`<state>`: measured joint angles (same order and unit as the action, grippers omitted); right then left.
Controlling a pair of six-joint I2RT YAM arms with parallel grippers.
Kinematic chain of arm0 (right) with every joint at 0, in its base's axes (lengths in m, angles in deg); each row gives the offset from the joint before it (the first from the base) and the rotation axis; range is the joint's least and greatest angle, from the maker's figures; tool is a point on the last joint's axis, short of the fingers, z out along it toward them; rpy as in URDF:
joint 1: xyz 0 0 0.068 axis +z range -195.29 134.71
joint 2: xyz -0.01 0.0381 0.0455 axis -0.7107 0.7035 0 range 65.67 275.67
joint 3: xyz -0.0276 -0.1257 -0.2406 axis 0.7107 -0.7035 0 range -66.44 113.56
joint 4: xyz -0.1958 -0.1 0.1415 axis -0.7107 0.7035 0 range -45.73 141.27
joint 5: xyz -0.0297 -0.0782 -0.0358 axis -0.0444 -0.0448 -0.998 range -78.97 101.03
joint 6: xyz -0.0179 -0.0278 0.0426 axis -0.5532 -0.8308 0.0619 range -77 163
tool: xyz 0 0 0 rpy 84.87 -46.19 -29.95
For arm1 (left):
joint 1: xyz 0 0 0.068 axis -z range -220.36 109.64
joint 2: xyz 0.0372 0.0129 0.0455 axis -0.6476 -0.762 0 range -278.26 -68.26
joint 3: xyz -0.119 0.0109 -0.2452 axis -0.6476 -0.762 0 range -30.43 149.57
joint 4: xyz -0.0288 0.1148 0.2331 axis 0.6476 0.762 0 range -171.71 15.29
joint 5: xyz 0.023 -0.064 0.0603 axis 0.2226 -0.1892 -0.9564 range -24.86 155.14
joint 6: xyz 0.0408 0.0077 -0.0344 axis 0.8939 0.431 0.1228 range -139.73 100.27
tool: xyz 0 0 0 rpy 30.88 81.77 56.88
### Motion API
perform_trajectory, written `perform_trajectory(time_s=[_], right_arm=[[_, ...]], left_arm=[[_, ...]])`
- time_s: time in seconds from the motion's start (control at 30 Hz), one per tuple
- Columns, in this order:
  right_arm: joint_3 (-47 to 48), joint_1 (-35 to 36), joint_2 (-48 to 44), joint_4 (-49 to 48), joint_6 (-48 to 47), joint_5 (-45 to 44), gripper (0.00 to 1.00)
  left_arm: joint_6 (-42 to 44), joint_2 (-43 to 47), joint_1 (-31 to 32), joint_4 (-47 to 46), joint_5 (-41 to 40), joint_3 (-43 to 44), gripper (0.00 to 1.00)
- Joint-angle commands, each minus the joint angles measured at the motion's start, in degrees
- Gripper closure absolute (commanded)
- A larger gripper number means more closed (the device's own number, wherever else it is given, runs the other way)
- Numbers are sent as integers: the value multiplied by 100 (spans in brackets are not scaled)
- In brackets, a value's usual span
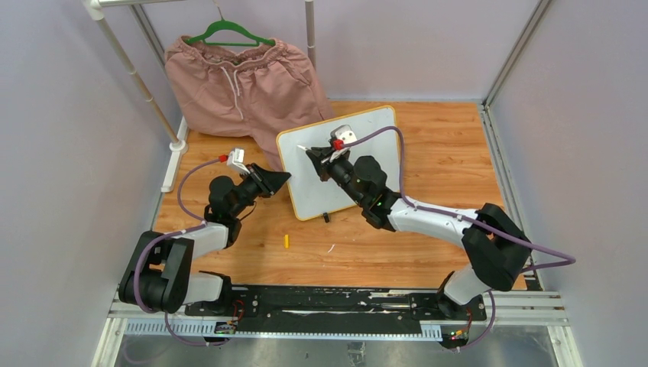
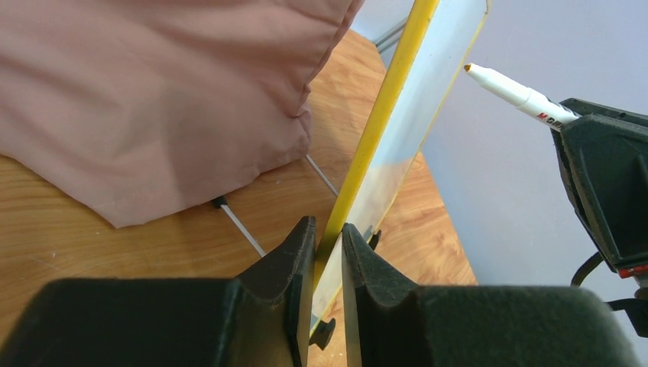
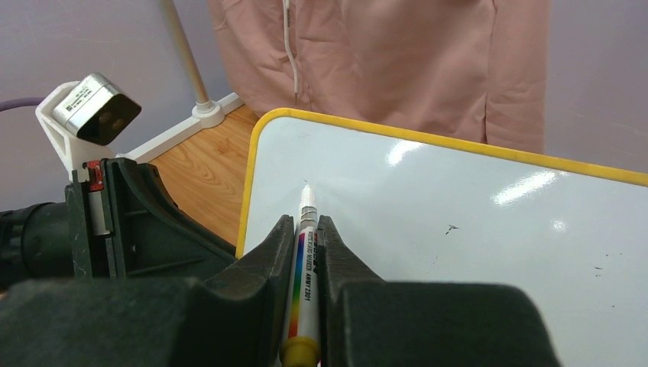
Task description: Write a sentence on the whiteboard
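The whiteboard (image 1: 309, 195) stands tilted on the wooden table, white with a yellow frame (image 2: 380, 107). My left gripper (image 1: 284, 177) is shut on its left edge, one jaw on each side of the frame (image 2: 328, 233). My right gripper (image 3: 306, 225) is shut on a white marker (image 3: 304, 267) with a rainbow stripe. The marker's tip (image 2: 468, 69) points at the board's upper left area (image 3: 458, 222), very close to the surface. No sentence is in view; the board's face shows only a few tiny dark specks.
Pink shorts (image 1: 237, 84) on a green hanger hang from a white rack (image 1: 141, 84) just behind the board. A small yellow cap (image 1: 286, 241) lies on the table in front. A black clip foot (image 1: 325, 217) sits under the board's near edge. Walls enclose the table.
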<state>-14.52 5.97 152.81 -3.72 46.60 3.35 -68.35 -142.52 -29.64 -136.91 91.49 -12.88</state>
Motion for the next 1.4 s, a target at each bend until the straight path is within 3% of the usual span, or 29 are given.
perform_trajectory(time_s=[0.0, 0.5, 0.93, 1.37], right_arm=[[210, 78, 107, 37, -31, -24, 100], [429, 125, 328, 237, 2, 109, 100], [324, 169, 255, 631, -44, 455, 100], [51, 156, -34, 1107, -209, 129, 100]], left_arm=[[-9, -10, -17, -182, 19, -61, 80], [-17, 8, -17, -252, 28, -91, 91], [2, 55, -17, -229, 4, -95, 95], [24, 83, -17, -228, 11, -102, 97]])
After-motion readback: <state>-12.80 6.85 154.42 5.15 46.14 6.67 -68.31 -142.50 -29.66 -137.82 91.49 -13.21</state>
